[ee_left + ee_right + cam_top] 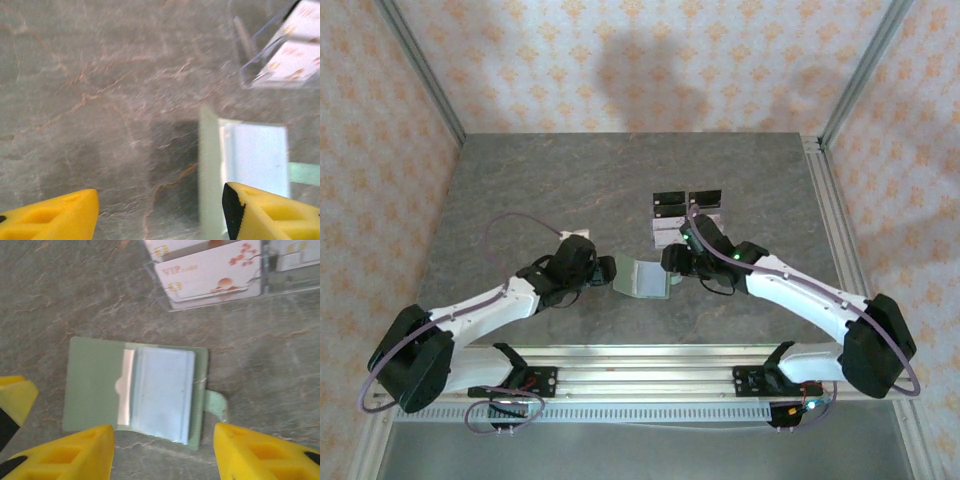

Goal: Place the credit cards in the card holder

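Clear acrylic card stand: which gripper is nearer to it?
Right. The right gripper hovers close before the stand; the left gripper is beyond the card holder, farther left.

**White links, black joints, yellow fingers**

The left arm point(480, 305) and right arm point(800, 295) are built alike, with smooth white links between bulky black joint housings, on black base brackets. A thin purplish-grey cable point(505, 222) loops along each arm. Small green lights point(735, 256) glow near the right arm's wrist. The left gripper point(160, 192) and right gripper point(164, 427) have bright yellow, wedge-shaped fingers point(65, 455) with shallow moulded pockets. One finger of the left gripper has a black inner face.
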Available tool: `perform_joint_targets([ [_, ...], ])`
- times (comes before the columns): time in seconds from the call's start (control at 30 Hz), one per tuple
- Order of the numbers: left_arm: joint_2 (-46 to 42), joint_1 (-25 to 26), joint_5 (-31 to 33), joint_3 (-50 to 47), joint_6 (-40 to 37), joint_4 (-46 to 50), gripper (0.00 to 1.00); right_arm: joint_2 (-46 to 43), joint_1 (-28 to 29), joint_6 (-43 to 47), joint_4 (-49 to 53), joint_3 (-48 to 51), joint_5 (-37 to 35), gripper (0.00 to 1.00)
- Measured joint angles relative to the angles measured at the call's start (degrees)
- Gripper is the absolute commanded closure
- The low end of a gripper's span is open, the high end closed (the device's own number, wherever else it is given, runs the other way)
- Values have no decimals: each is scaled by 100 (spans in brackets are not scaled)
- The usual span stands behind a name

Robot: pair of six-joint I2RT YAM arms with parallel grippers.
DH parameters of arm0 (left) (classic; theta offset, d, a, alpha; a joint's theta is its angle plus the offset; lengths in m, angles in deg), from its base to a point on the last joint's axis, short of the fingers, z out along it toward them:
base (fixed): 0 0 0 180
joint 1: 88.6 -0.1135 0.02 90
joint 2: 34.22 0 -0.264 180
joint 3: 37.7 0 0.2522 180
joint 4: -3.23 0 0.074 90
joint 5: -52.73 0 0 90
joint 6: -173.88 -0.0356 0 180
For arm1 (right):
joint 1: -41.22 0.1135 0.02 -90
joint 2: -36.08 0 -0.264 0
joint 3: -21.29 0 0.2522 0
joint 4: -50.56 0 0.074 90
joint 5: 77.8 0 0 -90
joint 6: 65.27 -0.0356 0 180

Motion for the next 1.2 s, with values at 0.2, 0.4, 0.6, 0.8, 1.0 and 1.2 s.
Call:
perform_joint_targets([
  [0.2, 83, 0, -258, 699, 9, 39, 32, 584, 199, -260, -389, -37, 214, 65],
  [0.4, 699, 221, -529, 1196, 59, -101, 32, 903, 223, -496, -951, 315, 289, 81],
  [0.6, 1375, 479, -682, 1335, 74, -339, 32, 951, 68, -564, -1266, 835, 205, 85],
  [0.8, 1786, 514, -573, 1156, 114, -533, 32, 1023, -243, -608, -1556, 1287, 140, 85],
  [1.0, 1797, 518, -299, 417, 249, -726, 32, 1196, -293, -634, -1875, 1410, 122, 85],
  [1.2, 1790, 562, -149, 251, 308, -903, 33, 1276, -293, -667, -2065, 1410, 142, 85],
])
